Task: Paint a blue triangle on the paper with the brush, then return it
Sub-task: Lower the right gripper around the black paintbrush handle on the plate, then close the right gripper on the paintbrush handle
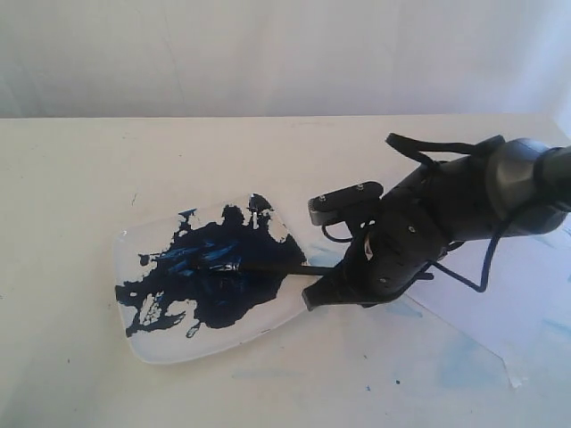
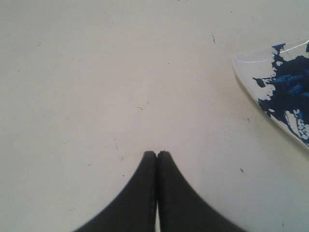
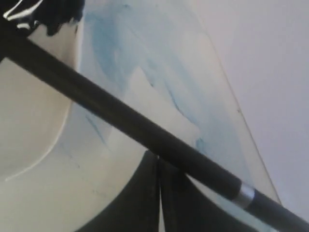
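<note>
The brush (image 1: 268, 267) lies across the square plate (image 1: 147, 343), its tip in the dark blue paint. My right gripper (image 1: 312, 299) sits low at the plate's right edge, by the brush handle. In the right wrist view the black handle (image 3: 120, 113) crosses just in front of the right gripper (image 3: 158, 157), whose fingers are pressed together; the handle is not between them. The paper (image 1: 517, 312) lies at the right, largely under the right arm. The blue triangle is out of view. My left gripper (image 2: 157, 153) hangs shut and empty over bare table, left of the plate (image 2: 251, 77).
Pale blue smears (image 1: 464, 366) mark the white table in front of the paper. A loose black cable (image 1: 486, 263) loops off the right arm. The wall rises behind the table's far edge (image 1: 178, 116).
</note>
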